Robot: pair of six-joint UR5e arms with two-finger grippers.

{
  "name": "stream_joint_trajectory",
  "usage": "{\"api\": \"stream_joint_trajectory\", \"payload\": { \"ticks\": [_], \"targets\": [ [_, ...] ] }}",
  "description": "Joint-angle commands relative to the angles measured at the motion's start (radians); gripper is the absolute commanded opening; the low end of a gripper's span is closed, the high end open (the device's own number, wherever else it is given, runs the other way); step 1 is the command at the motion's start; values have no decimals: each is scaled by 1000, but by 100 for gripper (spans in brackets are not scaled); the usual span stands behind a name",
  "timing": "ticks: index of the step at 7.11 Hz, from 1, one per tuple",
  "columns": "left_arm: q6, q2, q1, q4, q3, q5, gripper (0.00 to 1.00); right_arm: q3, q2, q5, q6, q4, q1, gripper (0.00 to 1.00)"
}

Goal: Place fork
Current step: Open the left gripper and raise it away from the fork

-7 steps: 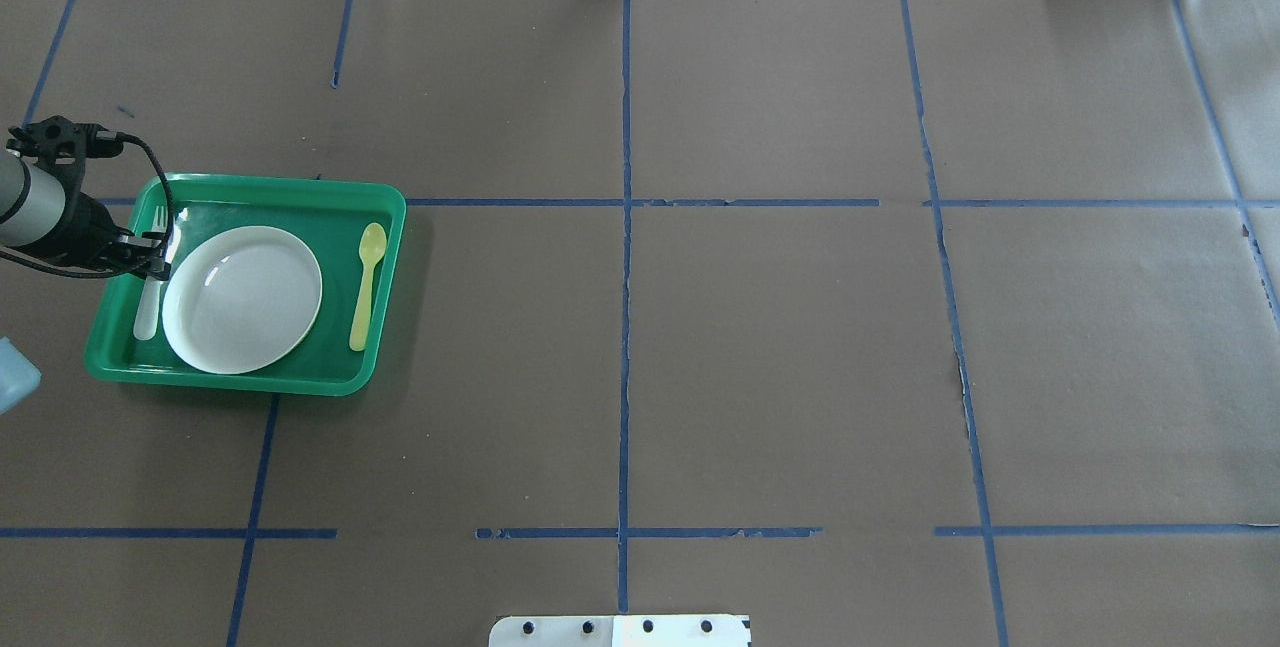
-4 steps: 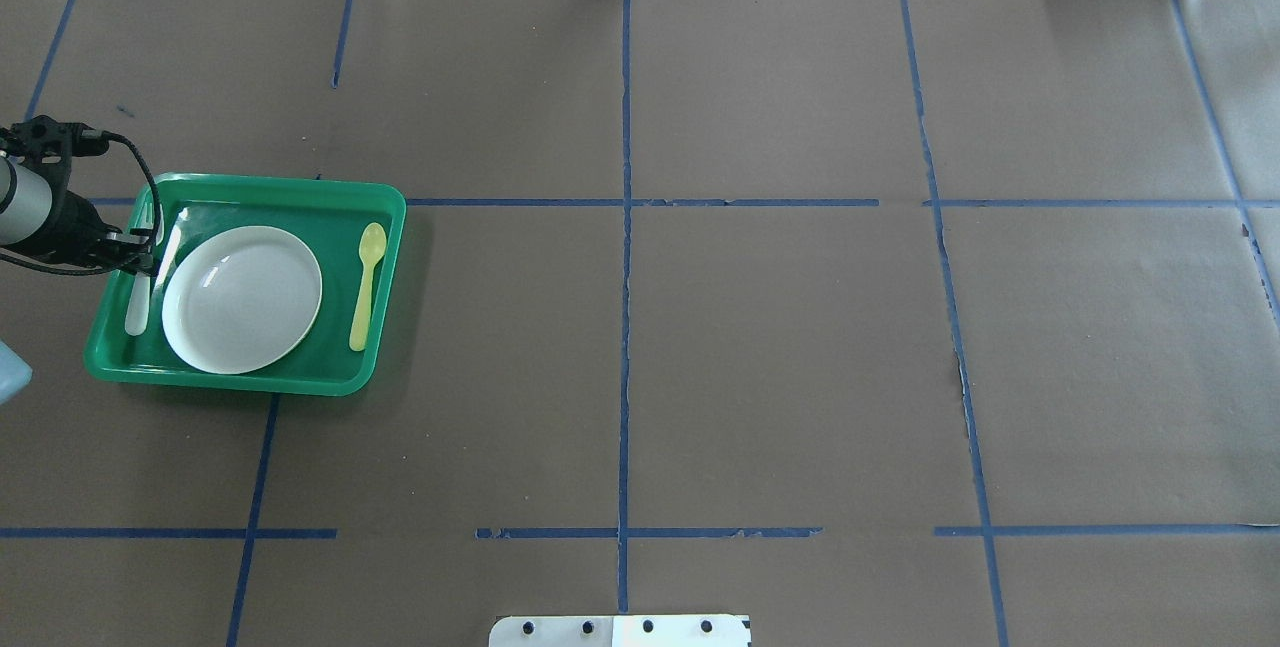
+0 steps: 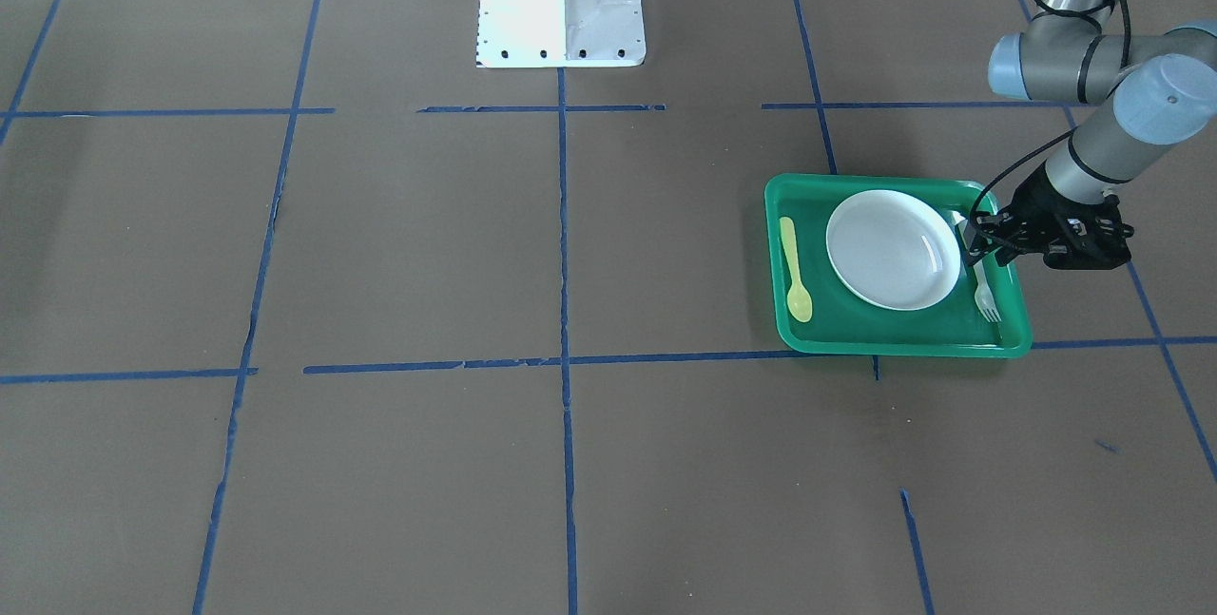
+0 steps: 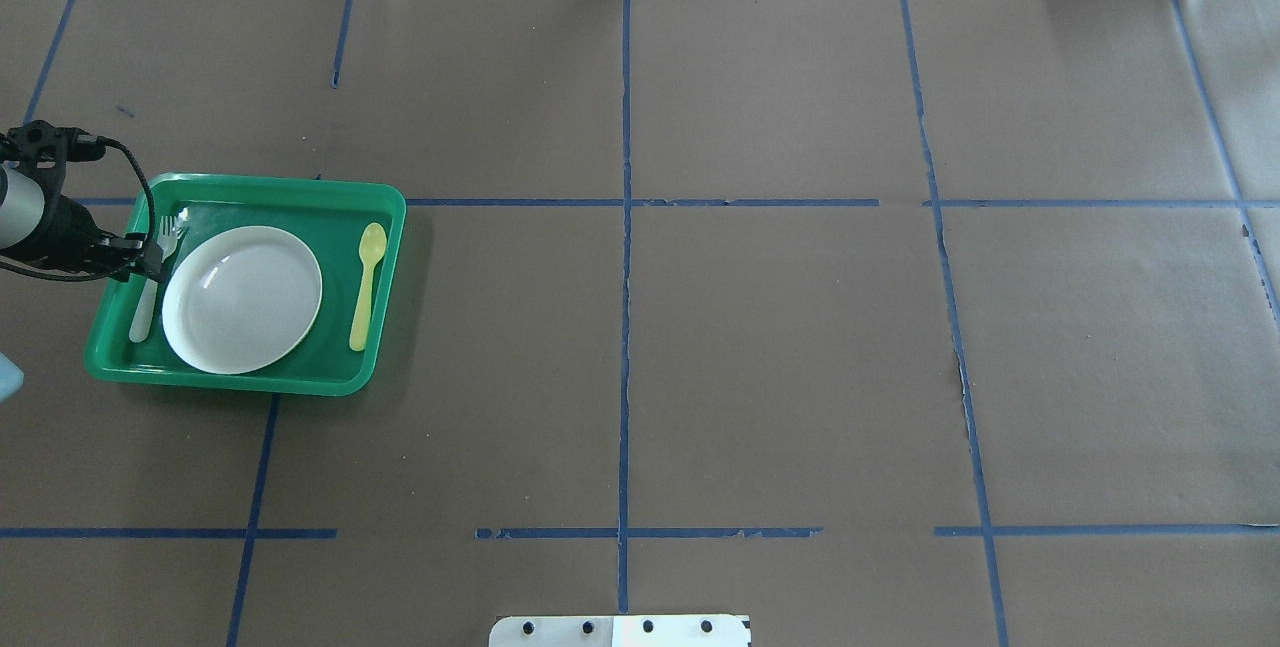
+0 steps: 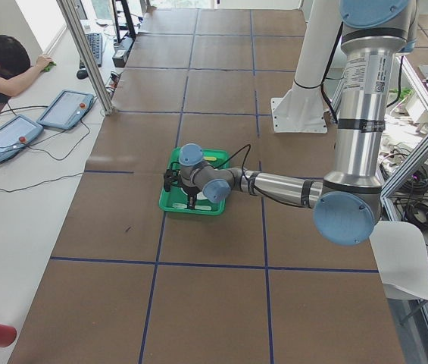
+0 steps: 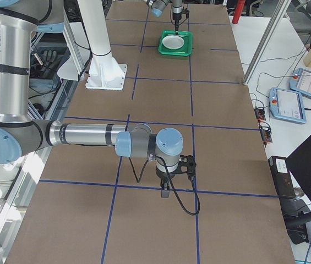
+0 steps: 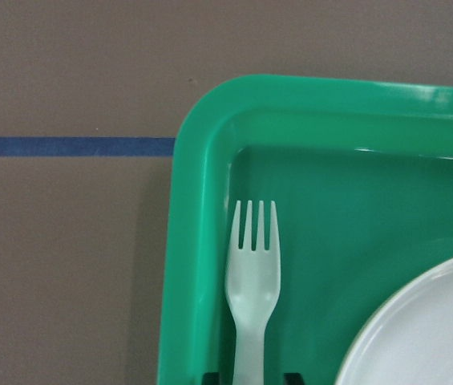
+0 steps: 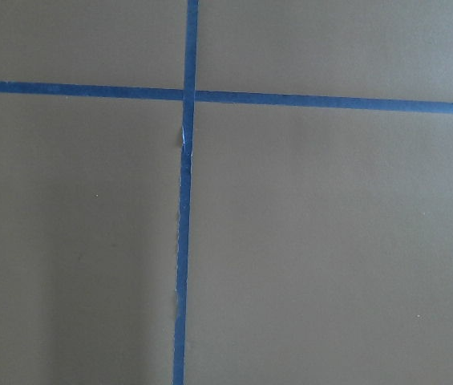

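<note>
Fork: one pale plastic fork (image 7: 252, 281) lies in the green tray, in the narrow strip between the plate and the tray wall nearest the worktop's left end. Its tines point toward the far edge.
Left gripper: the left gripper (image 4: 150, 265) sits low over the fork's handle. Its dark fingertips (image 7: 210, 375) stand apart, one on each side of the handle, with green tray showing in both gaps.
Plate: one white plate (image 4: 242, 299) fills the tray's middle. Its rim is just beside the fork's handle and crowds it on that side.
Spoon: one yellow spoon (image 4: 366, 285) lies on the plate's other side, roughly parallel to the fork, bowl toward the far edge.
Tray: one green tray (image 4: 300, 187) sits near the worktop's left end, about midway between the near and far edges. It holds three things.
Right gripper: the right gripper (image 6: 165, 192) points down over a blue tape crossing (image 8: 188, 96) toward the worktop's right end, well apart from the tray. Whether its fingers are apart or together cannot be told.
Mount: one white base plate (image 4: 620, 630) sits at the middle of the near edge.
Beyond the far edge: one operator (image 5: 1, 68) leans on a white bench.
</note>
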Motion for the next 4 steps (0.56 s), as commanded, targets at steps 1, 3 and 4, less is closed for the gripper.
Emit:
{"api": "stream_joint_trajectory", "payload": {
  "ticks": [1,3,4],
  "targets": [
    [47,-4,-79,8,-24,-83,100,0,0,0,1,0,0,100],
    [209,-5,-190,52,-105,-83,100,0,0,0,-1,0,0,100],
    [336,-8,-241,125,-139,-82,100,0,0,0,-1,0,0,100]
  ]
}}
